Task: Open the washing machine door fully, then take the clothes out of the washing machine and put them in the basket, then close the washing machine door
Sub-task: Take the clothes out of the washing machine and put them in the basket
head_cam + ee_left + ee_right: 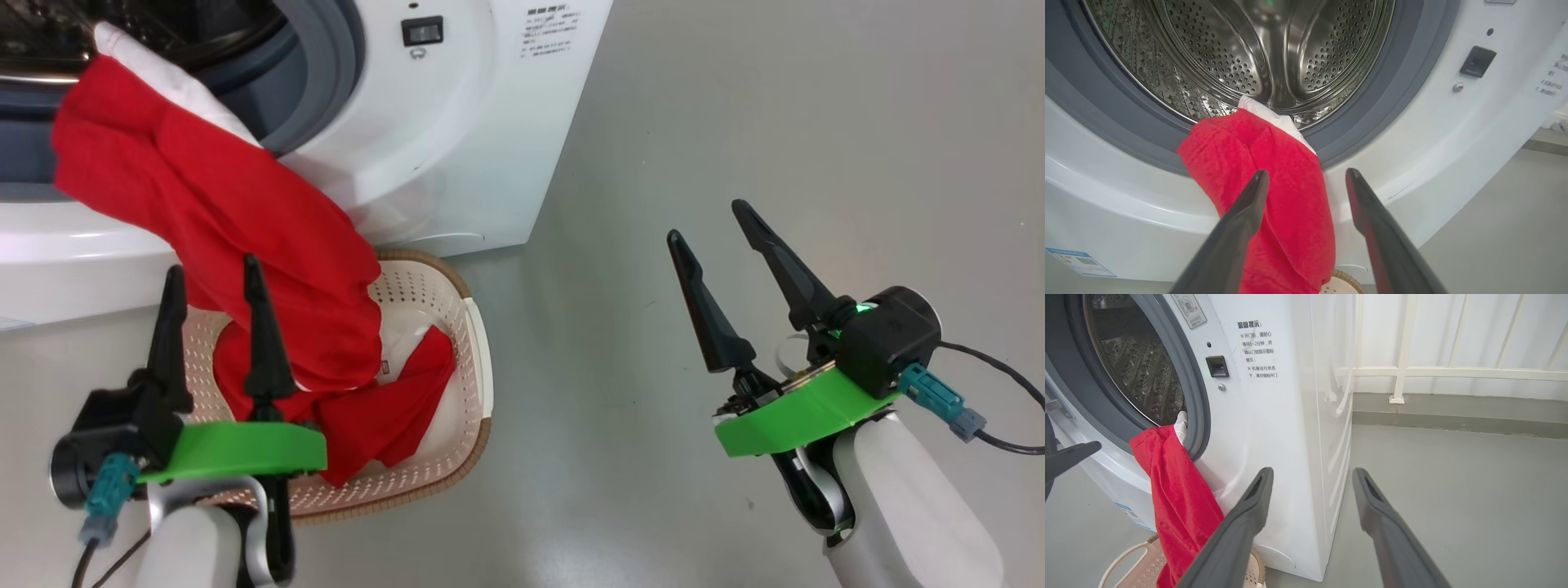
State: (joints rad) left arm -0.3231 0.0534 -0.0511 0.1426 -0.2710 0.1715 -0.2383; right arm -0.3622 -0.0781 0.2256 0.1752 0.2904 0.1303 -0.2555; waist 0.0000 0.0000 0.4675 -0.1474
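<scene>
The white washing machine stands with its steel drum uncovered; the washing machine door is out of view. Red clothes with a white trim hang from the drum's lower lip over the grey ring down into the cream basket on the floor in front. My left gripper is open above the left part of the basket. In the left wrist view the hanging clothes lie beyond its fingers, not held. My right gripper is open and empty over bare floor to the right.
Grey floor stretches right of the machine. A white railing and a low wall kerb run behind it. The latch socket sits on the machine's front, right of the opening. The basket's handle shows below the hanging cloth.
</scene>
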